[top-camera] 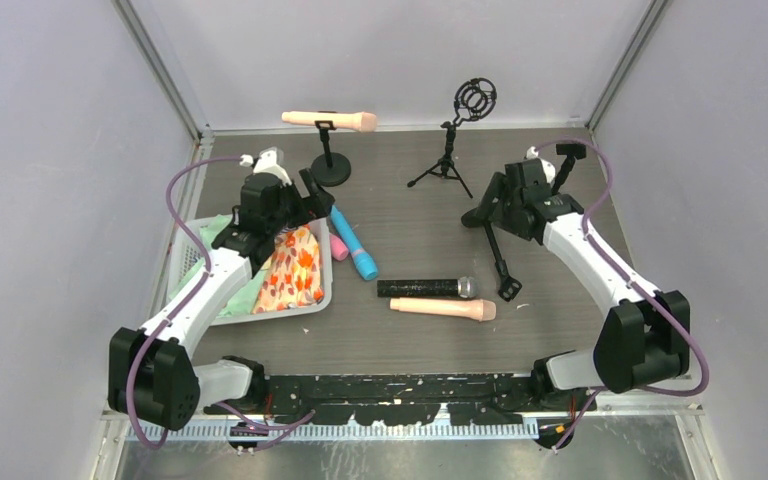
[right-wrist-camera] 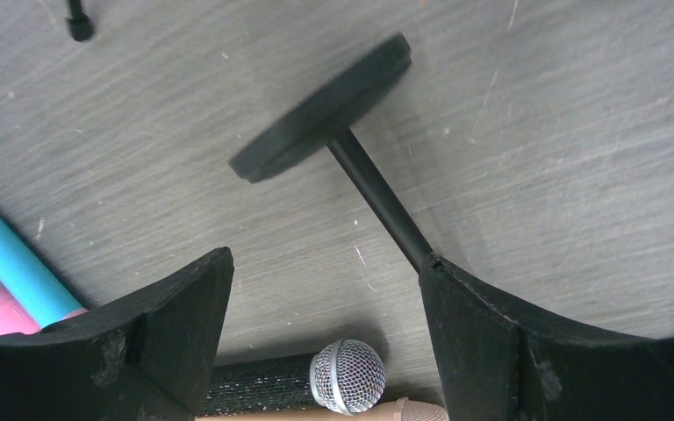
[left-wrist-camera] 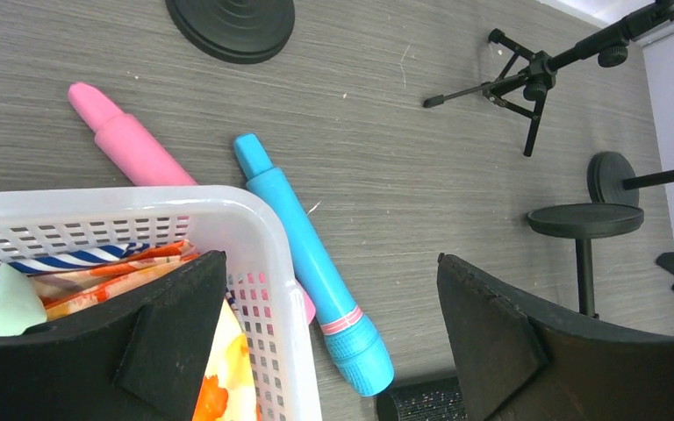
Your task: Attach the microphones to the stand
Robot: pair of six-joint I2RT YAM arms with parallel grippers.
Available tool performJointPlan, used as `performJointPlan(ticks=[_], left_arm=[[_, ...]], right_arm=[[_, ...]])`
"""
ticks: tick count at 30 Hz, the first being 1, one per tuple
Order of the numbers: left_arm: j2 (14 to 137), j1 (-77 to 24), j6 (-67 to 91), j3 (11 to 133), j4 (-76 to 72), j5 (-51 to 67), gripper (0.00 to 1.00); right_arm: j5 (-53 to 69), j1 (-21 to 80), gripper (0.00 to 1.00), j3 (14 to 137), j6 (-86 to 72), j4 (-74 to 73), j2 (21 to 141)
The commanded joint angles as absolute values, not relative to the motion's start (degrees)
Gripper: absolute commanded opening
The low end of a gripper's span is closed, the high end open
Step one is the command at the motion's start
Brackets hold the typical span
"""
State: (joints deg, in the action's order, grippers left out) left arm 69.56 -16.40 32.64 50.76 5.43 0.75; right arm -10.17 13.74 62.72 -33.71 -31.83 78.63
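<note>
top: overhead, facing down | wrists: close, facing tabletop | shared: blue microphone (left-wrist-camera: 307, 261)

Grey wood-grain table (top-camera: 410, 345), scuffed and speckled. The landmark is the black microphone (top-camera: 426, 288), lying flat near mid-table.

- Peach microphone (top-camera: 443, 309): just beside it on the near side, parallel to it.
- Blue microphone (top-camera: 355, 243): near its tail end, to the left and farther back, lying at an angle.
- Pink microphone (top-camera: 339, 247): beyond the blue one, mostly hidden.
- White mesh basket (top-camera: 280, 313): well to its left.
- Upright round-base stand (top-camera: 330, 170): far back and left.
- Tripod stand (top-camera: 447, 165): straight back.
- Toppled stand (top-camera: 497, 250): just right of its mesh head, with the pole lying on the table.
</note>
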Motion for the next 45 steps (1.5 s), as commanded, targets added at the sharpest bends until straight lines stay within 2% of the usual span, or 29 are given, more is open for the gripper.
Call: performJointPlan(ticks=[1,9,16,21,31,38,41,45], left_arm=[[68.43,-16.61,33.0,52.53,6.09,2.38,0.9],[68.47,-16.61,33.04,52.47,6.67,2.72,0.9],[68.29,-16.61,33.05,52.68,6.93,3.21,0.9],[68.07,-16.61,32.64,53.06,7.5,3.44,0.9],[68.47,-16.61,32.52,53.09,7.82,3.76,0.9],[67.84,-16.61,32.05,53.0,8.56,3.41,0.9],[67.36,-16.61,31.76,52.75,8.78,2.95,0.9],[66.91,-16.61,31.37,52.57,8.88,2.82,0.9]], right_arm=[[-10.59,13.54,0.82,59.6,-39.88,-31.8,79.76],[-14.78,13.58,0.81,55.26,-46.97,-26.46,79.61],[-17.49,13.38,0.74,59.1,-36.84,-25.38,86.93],[-13.52,12.72,0.67,61.58,-30.81,-24.29,92.28],[-7.35,12.42,0.36,62.91,-22.79,-21.41,96.59],[1.41,12.7,0.13,64.58,-17.69,-20.86,98.02],[3.79,13.79,0.07,65.48,-13.48,-20.92,98.35],[4.63,16.83,0.06,67.24,-5.36,-22.44,99.1]])
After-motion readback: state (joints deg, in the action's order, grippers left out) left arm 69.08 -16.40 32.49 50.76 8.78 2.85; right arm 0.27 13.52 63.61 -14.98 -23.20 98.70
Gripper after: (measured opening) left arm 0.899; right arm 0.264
